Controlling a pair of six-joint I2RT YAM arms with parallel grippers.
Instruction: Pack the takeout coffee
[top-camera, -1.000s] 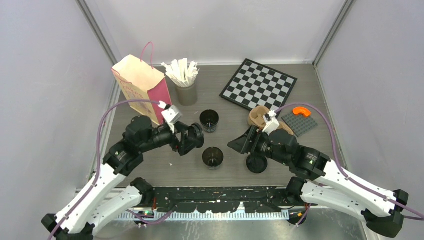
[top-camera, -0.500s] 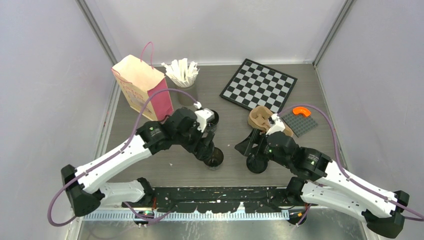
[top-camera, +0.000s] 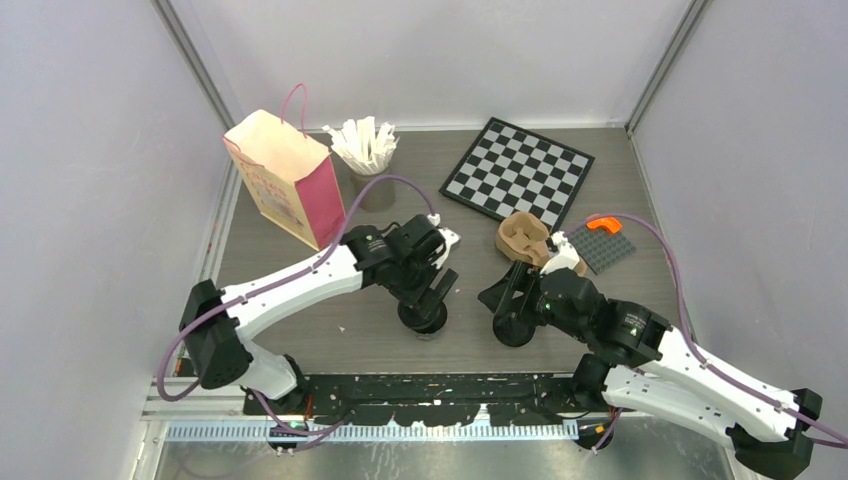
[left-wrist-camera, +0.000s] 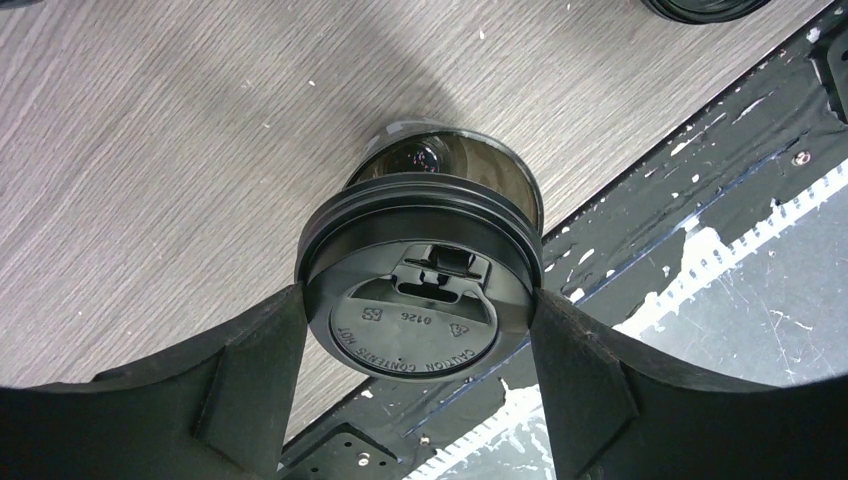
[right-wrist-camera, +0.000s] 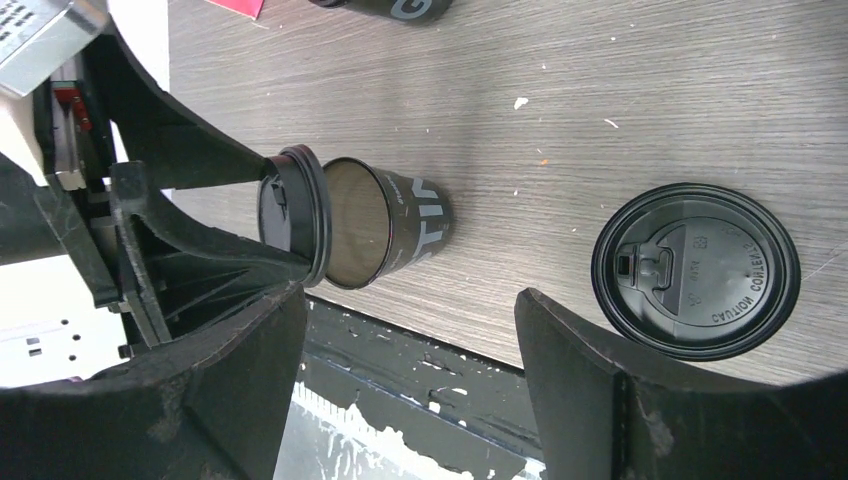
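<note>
1. Takeout coffee cup (left-wrist-camera: 440, 160) stands open near the front edge of the table (top-camera: 470, 215); the left gripper (left-wrist-camera: 418, 305) has come down, clamping a lid (left-wrist-camera: 420, 325) just above its rim
2. Right gripper (right-wrist-camera: 408, 300) hangs wide open over the second lid (right-wrist-camera: 695, 270), holding nothing
3. Capping looks next

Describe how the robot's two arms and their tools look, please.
Both the left arm and the right arm have white shells on the long links and black joints. A purple cable loops along each one. The left tool and right tool have broad, matte black fingers.
</note>
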